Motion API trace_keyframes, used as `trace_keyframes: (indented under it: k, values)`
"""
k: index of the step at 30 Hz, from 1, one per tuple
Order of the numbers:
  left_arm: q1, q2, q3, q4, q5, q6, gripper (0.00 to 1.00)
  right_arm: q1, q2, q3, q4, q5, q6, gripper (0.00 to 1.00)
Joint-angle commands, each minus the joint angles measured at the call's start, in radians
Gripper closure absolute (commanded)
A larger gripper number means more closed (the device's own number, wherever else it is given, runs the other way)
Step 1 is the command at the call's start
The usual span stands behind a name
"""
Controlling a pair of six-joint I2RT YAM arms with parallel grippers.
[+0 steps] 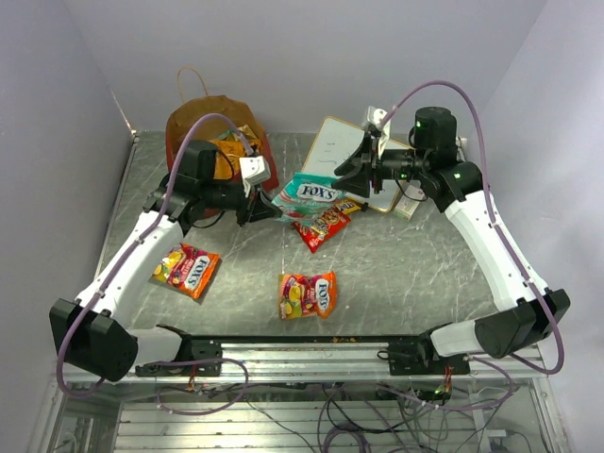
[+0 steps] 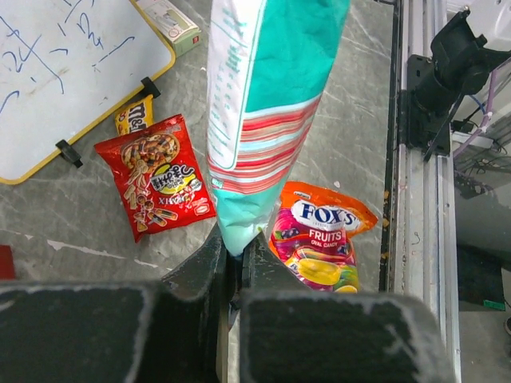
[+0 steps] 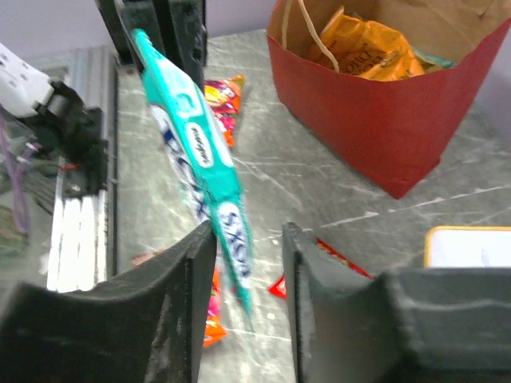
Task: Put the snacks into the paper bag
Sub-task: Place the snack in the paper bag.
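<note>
- We see one teal packet (image 1: 307, 193) held up near the one paper bag (image 3: 375, 120), pinched by our left gripper (image 2: 237, 255).
- Our right gripper (image 3: 247, 235) fingers stand parted around it.
- On the table (image 1: 425, 264): two orange packets (image 1: 187, 269), (image 1: 307, 294), one red packet (image 1: 324, 225).

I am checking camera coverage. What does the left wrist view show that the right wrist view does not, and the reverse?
Only left wrist: the small white box and a yellow pack at the edge of the whiteboard. Only right wrist: the paper bag with orange chip bags inside. Both: the teal packet, pinched by the left gripper, with the right gripper open around it.
</note>
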Motion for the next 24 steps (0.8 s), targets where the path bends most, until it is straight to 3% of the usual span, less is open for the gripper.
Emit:
trace_keyframes:
  k: [1, 4, 8, 24]
  values:
    - [0.021, -0.054, 0.076, -0.066, 0.006, 0.066, 0.93, -0.017, -0.048, -0.030, -0.026, 0.047, -0.074, 0.53]
    - [0.046, -0.065, 0.111, -0.111, 0.004, 0.079, 0.93, -0.027, -0.069, -0.050, -0.053, 0.071, -0.102, 0.41]
    - [0.080, -0.080, 0.178, -0.187, -0.031, 0.112, 0.93, -0.047, -0.102, -0.079, -0.091, 0.083, -0.142, 0.34]
    - [0.266, -0.062, 0.620, -0.389, -0.297, 0.094, 0.93, -0.112, -0.200, -0.277, -0.168, 0.199, -0.266, 0.32]
